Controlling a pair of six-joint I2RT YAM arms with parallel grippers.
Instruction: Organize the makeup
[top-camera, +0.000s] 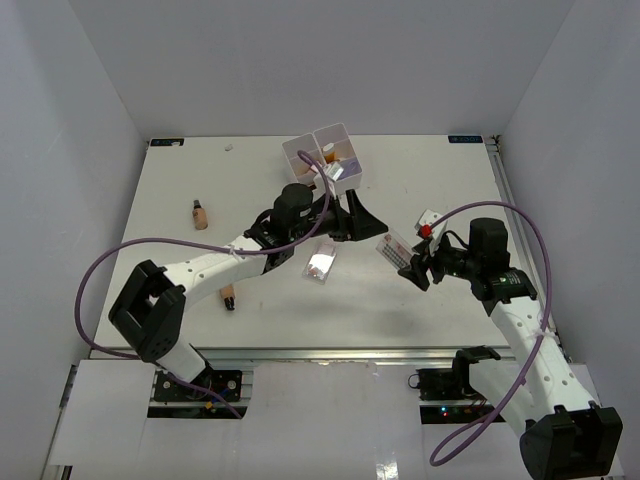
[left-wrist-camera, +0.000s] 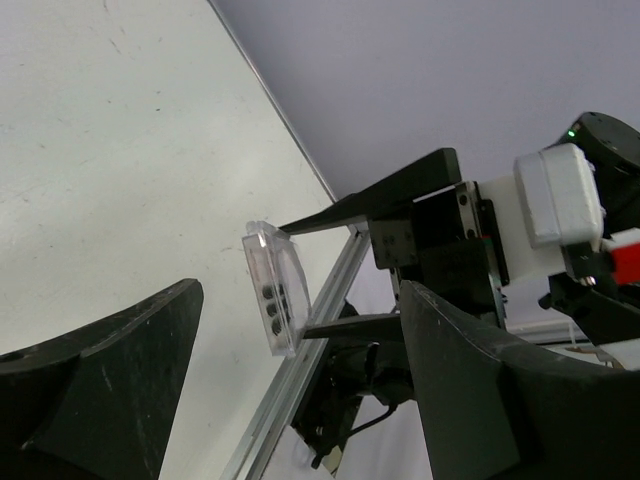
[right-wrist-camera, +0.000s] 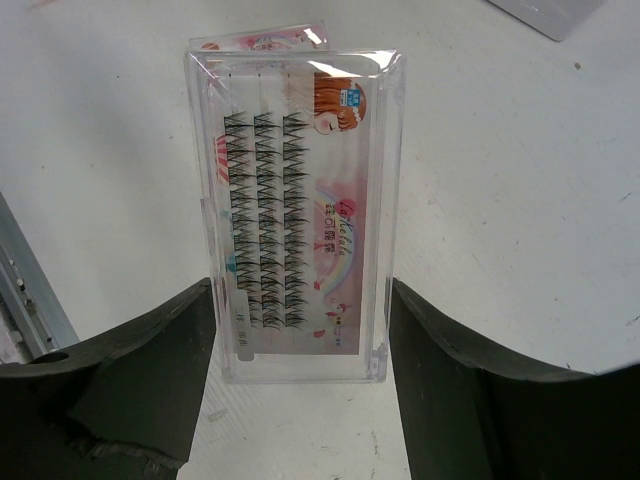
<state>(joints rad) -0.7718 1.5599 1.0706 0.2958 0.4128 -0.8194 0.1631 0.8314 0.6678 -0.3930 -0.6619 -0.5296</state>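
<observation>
Your right gripper (top-camera: 410, 263) is clamped on a clear lash case (right-wrist-camera: 300, 200) holding black lash rows (pink cartoon card behind), centre right of the top view. Your left gripper (top-camera: 365, 222) is spread wide, empty. Beyond lie the white table (top-camera: 330, 320), a white box (top-camera: 298, 148) at upper centre and grey walls (top-camera: 300, 60).

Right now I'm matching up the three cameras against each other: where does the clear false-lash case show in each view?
Top external: lash case right of centre, at the tips of the right gripper.
Left wrist: lash case near centre, seen almost edge-on.
Right wrist: lash case fills the centre, face-on.
Shared landmark: the right gripper's black fingers clamp it in all three views.
</observation>
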